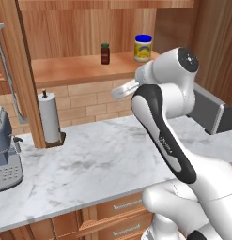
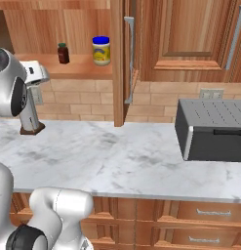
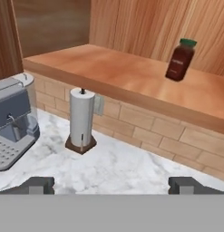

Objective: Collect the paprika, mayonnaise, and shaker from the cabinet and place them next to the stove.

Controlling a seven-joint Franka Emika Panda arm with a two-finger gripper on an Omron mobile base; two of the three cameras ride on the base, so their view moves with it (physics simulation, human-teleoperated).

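A: Where's the paprika (image 3: 180,60)?
B: Upright on the cabinet (image 1: 80,70) shelf, at one o'clock in the hand view; the mayonnaise (image 1: 143,48) stands near it.
A: The gripper (image 3: 111,185)?
B: Spread wide, empty, above the counter (image 1: 98,164).

The cabinet's wooden shelf (image 1: 75,70) carries the paprika (image 1: 105,54) and the mayonnaise (image 1: 143,48), while the marble counter (image 1: 98,164) below holds a paper-towel roll (image 1: 50,117), a coffee machine (image 1: 5,150) and a toaster oven (image 2: 212,129).

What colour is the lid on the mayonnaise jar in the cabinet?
Blue. The mayonnaise has a blue lid over a yellowish body, clearest in the left base view.
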